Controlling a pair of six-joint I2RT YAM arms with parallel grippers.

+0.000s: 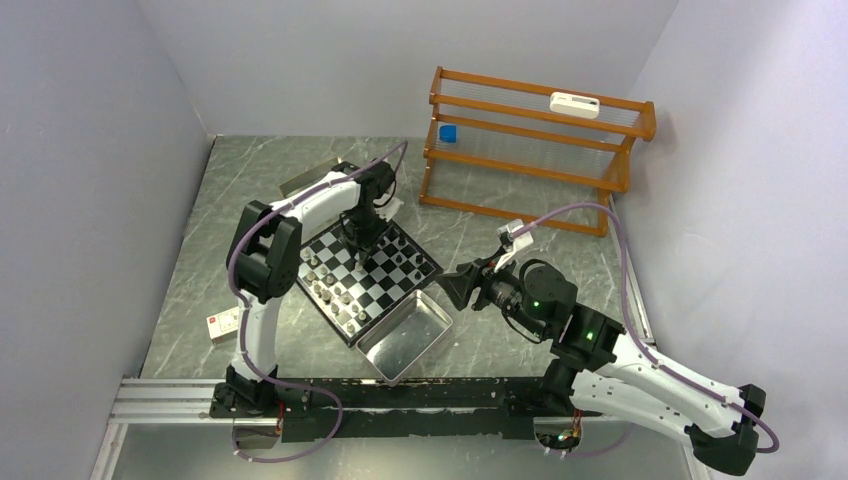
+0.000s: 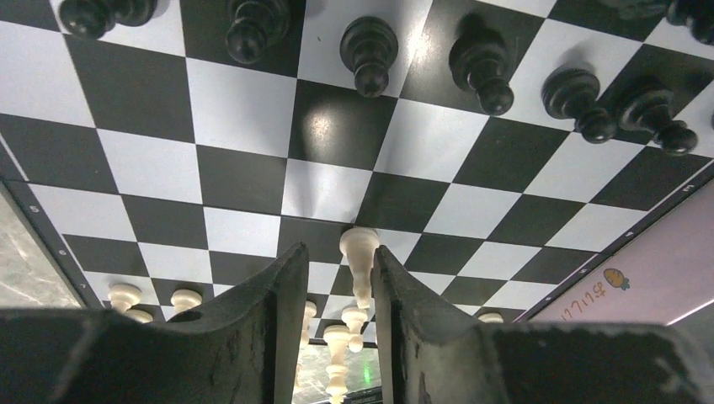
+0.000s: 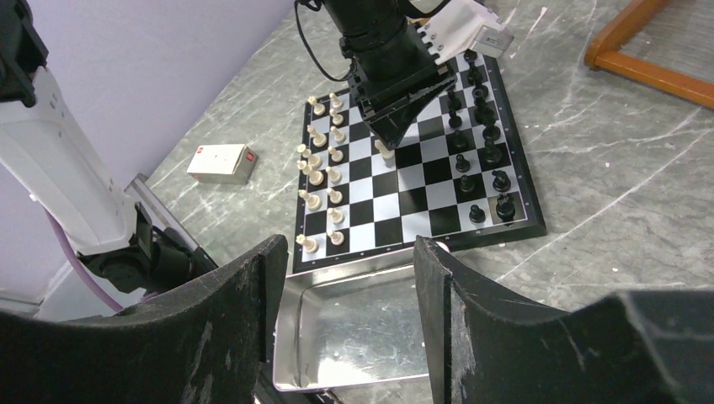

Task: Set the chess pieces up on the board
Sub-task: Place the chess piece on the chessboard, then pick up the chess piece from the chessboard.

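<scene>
Our left tool [image 2: 338, 252] points straight down at the board [image 3: 418, 175]. Its two fingers stand on either side of a single cream piece [image 2: 360, 248]. The gap between them is wider than the piece, and we see board squares on both sides of its stem, so this tool is open and grips nothing. The piece stands upright on its square between the fingertips, its head level with the tips.

Ahead of this tool, toward the far edge of the board, a row of black pieces [image 2: 480, 71] stands upright, well apart from the fingers. Behind the fingertips, on the tool's near side, the other cream pieces [image 3: 324, 160] stand in two lines along that edge. The lone piece under the tool sits two steps forward of them, toward the middle of the board.

Our right tool [image 3: 347, 252] hangs off the board, beside its near edge and above the shiny metal tray [image 3: 337, 362]. Its fingers are spread wide with nothing between them. From this tool the board lies just ahead, past the tray's far rim, which touches or nearly touches the board's black border; we cannot tell which.

On the desk [image 1: 250, 190], a small white box [image 3: 221, 162] lies off to the side of the cream lines, and a wooden rack [image 1: 530, 150] stands beyond the board.
</scene>
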